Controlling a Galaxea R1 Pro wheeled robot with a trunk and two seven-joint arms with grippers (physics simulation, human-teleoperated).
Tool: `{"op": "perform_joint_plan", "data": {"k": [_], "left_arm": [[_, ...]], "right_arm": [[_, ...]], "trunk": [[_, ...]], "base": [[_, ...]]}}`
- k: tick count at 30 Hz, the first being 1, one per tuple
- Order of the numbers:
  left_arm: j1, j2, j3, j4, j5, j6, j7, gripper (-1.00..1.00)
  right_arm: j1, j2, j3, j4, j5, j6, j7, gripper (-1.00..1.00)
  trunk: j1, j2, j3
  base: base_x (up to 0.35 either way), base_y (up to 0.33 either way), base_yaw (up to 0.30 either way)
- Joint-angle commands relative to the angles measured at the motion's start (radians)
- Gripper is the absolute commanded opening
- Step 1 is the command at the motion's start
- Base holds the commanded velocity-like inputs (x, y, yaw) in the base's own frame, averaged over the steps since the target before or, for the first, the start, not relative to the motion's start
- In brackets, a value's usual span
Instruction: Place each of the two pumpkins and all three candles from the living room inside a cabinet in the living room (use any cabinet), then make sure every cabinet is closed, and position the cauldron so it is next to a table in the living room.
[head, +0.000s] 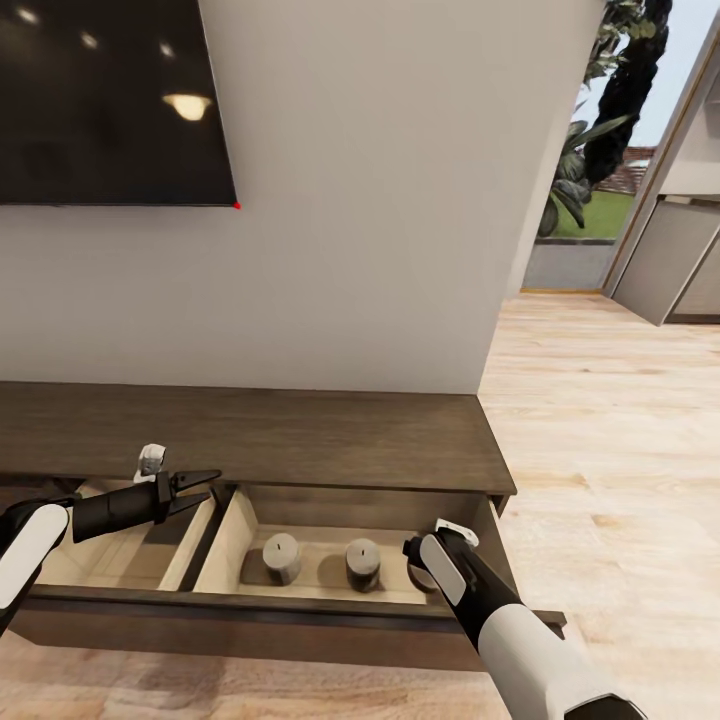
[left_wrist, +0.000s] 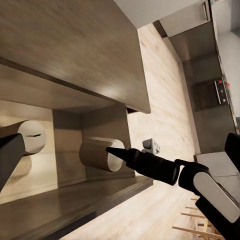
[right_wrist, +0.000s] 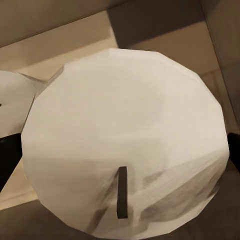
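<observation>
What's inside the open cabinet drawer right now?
In the drawer's right compartment, two candles stand upright. The right gripper brings a third candle there; the right arm hides that corner. The left compartment looks bare where visible.

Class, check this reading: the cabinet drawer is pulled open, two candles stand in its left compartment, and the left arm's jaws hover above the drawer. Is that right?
One detail is wrong. The head view shows the two candles standing in the right compartment of the open drawer, not the left one. The left gripper does hover above the drawer, over its left compartment.
</observation>
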Motion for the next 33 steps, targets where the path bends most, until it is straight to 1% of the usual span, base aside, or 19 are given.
{"op": "perform_joint_plan", "data": {"k": [1,3,9,13,17,20,23,25,30,33], "left_arm": [[0.000,0.000,0.000,0.000,0.001,0.000,0.000,1.00],[0.000,0.000,0.001,0.000,0.006,0.000,0.000,1.00],[0.000,0.000,0.001,0.000,0.010,0.000,0.000,1.00],[0.000,0.000,0.002,0.000,0.010,0.000,0.000,1.00],[0.000,0.000,0.002,0.000,0.011,0.000,0.000,1.00],[0.000,0.000,0.002,0.000,0.011,0.000,0.000,1.00],[0.000,0.000,0.002,0.000,0.012,0.000,0.000,1.00],[0.000,0.000,0.002,0.000,0.012,0.000,0.000,1.00],[0.000,0.000,0.002,0.000,0.012,0.000,0.000,1.00],[0.000,0.000,0.002,0.000,0.012,0.000,0.000,1.00]], "right_arm": [[0.000,0.000,0.000,0.001,-0.002,-0.001,-0.001,1.00],[0.000,0.000,0.000,0.001,-0.002,-0.001,-0.001,1.00],[0.000,-0.004,0.001,0.000,-0.002,-0.006,-0.001,1.00],[0.000,-0.008,0.002,0.000,-0.002,-0.033,0.002,1.00],[0.001,-0.011,0.004,0.000,0.001,-0.069,0.082,1.00],[0.001,-0.013,0.010,0.001,0.002,-0.102,0.110,1.00],[0.001,-0.013,0.075,0.013,0.031,-0.145,0.122,1.00],[0.000,-0.012,0.104,0.022,0.044,-0.164,0.123,1.00],[0.000,-0.012,0.114,0.025,0.047,-0.167,0.124,1.00],[0.000,-0.013,0.114,0.026,0.046,-0.167,0.124,1.00]], "trunk": [[0.000,0.000,0.000],[0.000,0.000,0.000],[-0.023,0.042,0.019],[-0.023,0.042,0.019],[-0.023,0.042,0.019],[-0.023,0.042,0.019],[-0.023,0.042,0.019],[-0.023,0.042,0.019],[-0.023,0.042,0.019],[-0.035,0.063,0.028]], "base": [[0.000,0.000,0.000],[0.000,0.000,0.000],[0.000,0.000,0.000],[0.000,0.000,0.000],[0.000,0.000,0.000],[0.000,0.000,0.000],[0.000,0.000,0.000],[0.000,0.000,0.000],[0.000,0.000,0.000],[0.000,0.000,0.000]]}}
